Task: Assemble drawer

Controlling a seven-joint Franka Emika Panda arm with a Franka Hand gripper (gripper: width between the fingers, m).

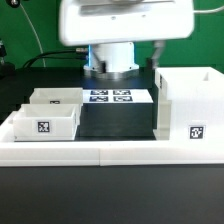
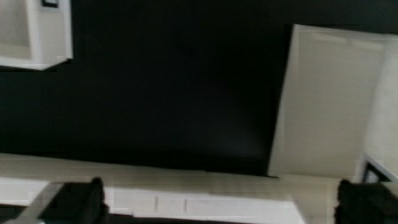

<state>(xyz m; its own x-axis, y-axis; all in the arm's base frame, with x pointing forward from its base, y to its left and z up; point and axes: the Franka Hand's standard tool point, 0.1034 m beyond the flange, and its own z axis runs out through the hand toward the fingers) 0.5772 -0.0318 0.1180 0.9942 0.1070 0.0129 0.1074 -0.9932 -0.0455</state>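
The large hollow white case (image 1: pixel 190 105) stands at the exterior view's right, with a tag on its front. Two smaller white trays sit at the left: the nearer one (image 1: pixel 45 122) shows a tag, and the other (image 1: pixel 58 97) is behind it. In the wrist view my gripper (image 2: pixel 231 200) is open and empty. Its dark fingertips (image 2: pixel 80 200) are wide apart, high over the dark table. The case (image 2: pixel 338 100) shows there close by the right finger, and one tray's corner (image 2: pixel 32 35) well away from the fingers. In the exterior view the fingers show below the arm's white body (image 1: pixel 125 25).
The marker board (image 1: pixel 110 96) lies at the back centre under the arm. A long low white border wall (image 1: pixel 100 152) runs along the front. A long white strip (image 2: pixel 196 185) lies below the fingertips in the wrist view. Bare dark table (image 1: pixel 115 122) separates the trays and the case.
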